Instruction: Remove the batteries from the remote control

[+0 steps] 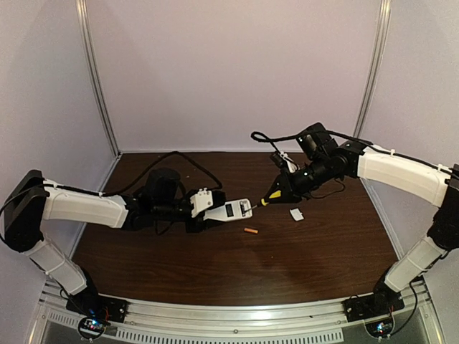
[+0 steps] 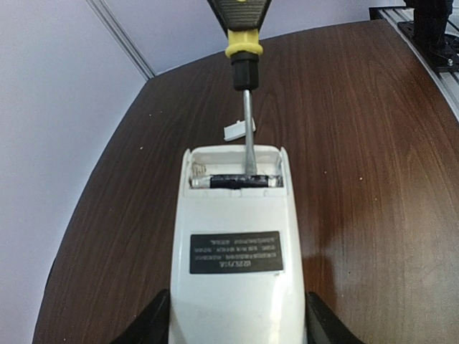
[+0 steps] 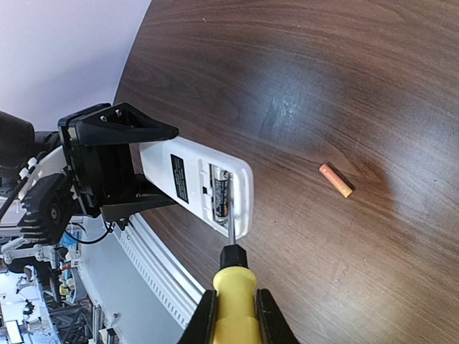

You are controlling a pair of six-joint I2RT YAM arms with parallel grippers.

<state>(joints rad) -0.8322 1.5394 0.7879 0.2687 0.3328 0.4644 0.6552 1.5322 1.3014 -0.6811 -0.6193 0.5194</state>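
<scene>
Status: half done. One orange battery [image 3: 336, 180] lies loose on the tabletop [image 1: 215, 265], apart from the remote control [image 2: 237, 287]. The battery cover [image 1: 296, 213] is off and lies on the tabletop too.

One dark battery [image 2: 235, 180] sits across the open compartment [image 2: 215, 161] and is left to extract.

My left hand [image 1: 204, 208], jaws partly spread, clamps the remote control by its sides, back face up.

My right hand [image 3: 233, 315] is closed narrow on the yellow handle of a screwdriver [image 3: 231, 283]. The blade tip is in the compartment, against the dark battery.
</scene>
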